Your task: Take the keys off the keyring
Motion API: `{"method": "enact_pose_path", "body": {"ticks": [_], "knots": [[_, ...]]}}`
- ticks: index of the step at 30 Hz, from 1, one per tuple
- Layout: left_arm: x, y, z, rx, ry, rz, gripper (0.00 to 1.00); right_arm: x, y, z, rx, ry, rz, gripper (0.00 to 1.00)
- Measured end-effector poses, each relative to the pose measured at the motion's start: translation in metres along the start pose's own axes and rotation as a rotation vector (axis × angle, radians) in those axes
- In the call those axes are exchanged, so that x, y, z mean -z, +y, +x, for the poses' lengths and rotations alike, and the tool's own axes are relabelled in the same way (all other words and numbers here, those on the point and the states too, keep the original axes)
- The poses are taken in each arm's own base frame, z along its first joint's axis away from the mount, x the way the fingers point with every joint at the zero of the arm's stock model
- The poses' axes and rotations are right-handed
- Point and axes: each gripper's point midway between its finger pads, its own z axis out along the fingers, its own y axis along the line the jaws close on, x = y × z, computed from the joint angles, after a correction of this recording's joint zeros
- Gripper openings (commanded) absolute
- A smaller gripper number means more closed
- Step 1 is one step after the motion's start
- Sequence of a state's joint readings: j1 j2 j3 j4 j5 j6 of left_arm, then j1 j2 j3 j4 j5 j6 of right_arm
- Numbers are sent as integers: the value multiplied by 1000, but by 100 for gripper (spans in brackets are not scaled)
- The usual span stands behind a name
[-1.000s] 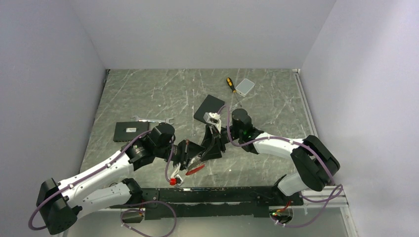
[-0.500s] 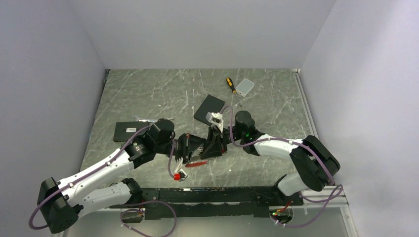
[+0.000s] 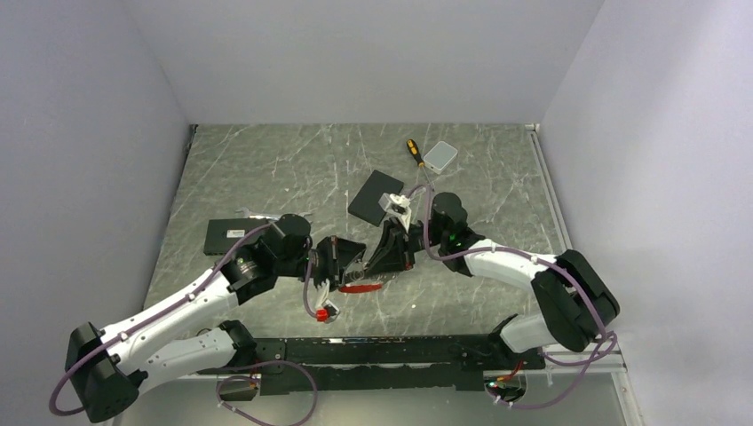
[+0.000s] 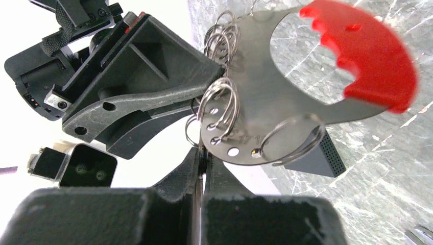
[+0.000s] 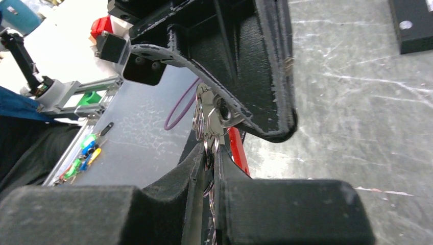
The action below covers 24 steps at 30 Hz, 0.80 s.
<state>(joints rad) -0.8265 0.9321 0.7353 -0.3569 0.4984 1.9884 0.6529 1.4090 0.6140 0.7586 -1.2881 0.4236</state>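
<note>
The keyring [image 4: 265, 97] is a flat grey metal loop with a bright red section [image 4: 367, 61] and several wire split rings [image 4: 222, 102] through holes along its edge. It hangs in the air between both grippers, and its red part [image 3: 362, 287] shows below them. My left gripper [image 4: 202, 153] is shut on the loop's lower edge beside a wire ring. My right gripper [image 5: 212, 153] comes from the opposite side and is shut on a bunch of the wire rings [image 5: 206, 122]. From above, the left gripper [image 3: 349, 266] and right gripper [image 3: 377, 264] meet tip to tip. I cannot make out the keys.
A black box [image 3: 228, 237] and a silver wrench [image 3: 257, 215] lie behind the left arm. A black pad [image 3: 377, 195] lies behind the right wrist. A yellow-and-black screwdriver [image 3: 413, 149] and a small white box [image 3: 440, 156] sit at the back.
The right gripper's jaws have closed onto the wire rings. Both grippers and the keyring have shifted slightly away from the near edge and to the right.
</note>
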Motion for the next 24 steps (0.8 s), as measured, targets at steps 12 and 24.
{"method": "enact_pose_path", "body": {"ticks": [12, 24], "knots": [[11, -2, -2, 87, 26, -33, 0, 9, -16, -28, 238, 128, 75, 0], [5, -15, -3, 439, 20, -20, 0, 18, -26, -16, 418, 223, 126, 0]]}}
